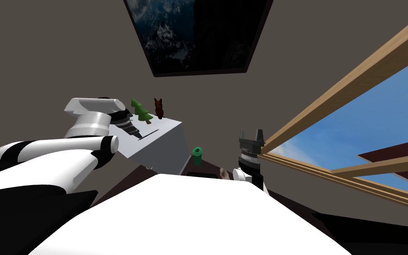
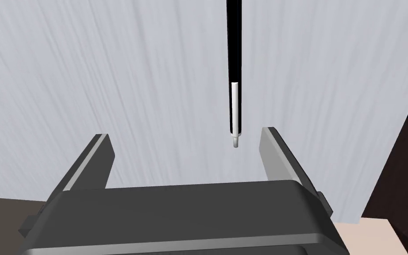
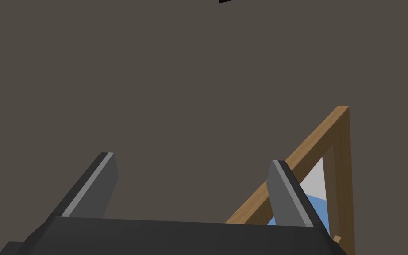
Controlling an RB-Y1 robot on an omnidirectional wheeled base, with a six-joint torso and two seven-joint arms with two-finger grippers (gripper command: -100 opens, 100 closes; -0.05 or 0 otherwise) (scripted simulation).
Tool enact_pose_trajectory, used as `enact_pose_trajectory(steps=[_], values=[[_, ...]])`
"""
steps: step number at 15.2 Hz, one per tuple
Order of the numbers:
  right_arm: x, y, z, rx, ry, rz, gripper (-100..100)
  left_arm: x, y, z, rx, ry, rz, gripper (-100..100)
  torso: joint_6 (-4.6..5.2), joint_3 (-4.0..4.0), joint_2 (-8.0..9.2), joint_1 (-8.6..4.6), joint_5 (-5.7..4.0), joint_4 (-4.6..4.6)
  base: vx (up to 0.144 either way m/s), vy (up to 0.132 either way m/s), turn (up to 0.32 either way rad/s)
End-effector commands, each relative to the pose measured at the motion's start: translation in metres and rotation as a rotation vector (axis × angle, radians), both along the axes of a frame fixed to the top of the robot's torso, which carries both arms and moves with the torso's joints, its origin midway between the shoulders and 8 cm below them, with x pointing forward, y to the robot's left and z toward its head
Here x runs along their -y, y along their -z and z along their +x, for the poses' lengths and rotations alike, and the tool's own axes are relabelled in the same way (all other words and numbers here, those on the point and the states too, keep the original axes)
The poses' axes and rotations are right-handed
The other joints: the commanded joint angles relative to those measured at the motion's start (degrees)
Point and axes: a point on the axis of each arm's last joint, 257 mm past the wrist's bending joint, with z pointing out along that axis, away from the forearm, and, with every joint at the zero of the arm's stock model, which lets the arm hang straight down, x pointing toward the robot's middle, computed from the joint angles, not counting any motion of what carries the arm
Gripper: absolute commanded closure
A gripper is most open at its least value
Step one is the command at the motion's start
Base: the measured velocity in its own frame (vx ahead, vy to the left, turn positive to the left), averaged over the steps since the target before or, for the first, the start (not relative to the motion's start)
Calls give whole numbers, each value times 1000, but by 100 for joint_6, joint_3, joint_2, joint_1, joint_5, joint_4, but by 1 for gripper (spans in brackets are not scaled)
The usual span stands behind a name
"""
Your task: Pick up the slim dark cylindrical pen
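A slim black pen (image 2: 233, 62) with a white clip and tip lies flat on a pale grey top (image 2: 110, 79). In the head view the pen (image 1: 151, 133) is a thin dark line on the light grey cabinet (image 1: 161, 141). My left gripper (image 2: 185, 144) hovers open just short of the pen's tip, which sits closer to one finger (image 2: 271, 146) than to the other. In the head view the left hand (image 1: 132, 129) reaches over the cabinet top. My right gripper (image 1: 252, 134) is raised by the window, open and holding nothing.
A green toy tree (image 1: 140, 110) and a dark brown figurine (image 1: 158, 108) stand at the back of the cabinet top. A green cylinder (image 1: 197, 156) stands lower down beside the cabinet. The window frame (image 1: 331, 102) is to the right.
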Motion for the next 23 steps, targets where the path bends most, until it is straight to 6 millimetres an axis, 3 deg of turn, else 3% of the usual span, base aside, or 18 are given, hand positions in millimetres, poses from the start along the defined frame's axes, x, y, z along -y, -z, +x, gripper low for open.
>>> enact_pose_trajectory(steps=[1,6,8,11,12,13,17,19,20,21,23], values=[[0,0,0,0,0,0,0,8,6,-13,-45,-16,-51,-100,0,0,0,0,0,0,12,-6,12],[0,0,0,0,0,0,0,22,11,-31,-113,-29,-111,-100,0,1,1,2,1,0,6,-3,4],[0,0,0,0,0,0,0,20,9,-27,-101,-25,-100,-100,0,1,2,2,1,0,0,0,0],[0,0,0,0,0,0,0,21,32,-23,-104,-19,-102,-100,-1,1,3,4,3,0,-1,-3,36],[0,0,0,0,0,0,0,21,26,-25,-106,-21,-104,-100,-1,2,4,4,3,0,-1,-4,15],[0,0,0,0,0,0,0,21,27,-25,-105,-21,-103,100,0,2,4,3,1,1,0,0,0],[0,0,0,0,0,0,0,21,27,-25,-104,-20,-103,100,-1,-2,0,13,8,-3,0,0,0],[0,0,0,0,0,0,0,21,10,-28,-105,-27,-103,100,0,-3,-2,17,8,-3,0,2,-50],[0,0,0,0,0,0,0,20,17,-26,-102,-24,-101,100,1,-3,-3,18,8,-3,1,5,-23],[0,0,0,0,0,0,0,12,13,-16,-59,-22,-72,-100,0,-4,-4,19,10,-4,0,-5,-5],[0,0,0,0,0,0,0,8,11,-10,-34,-20,-54,-100,-1,-4,-4,16,9,-4,1,-15,-1]])
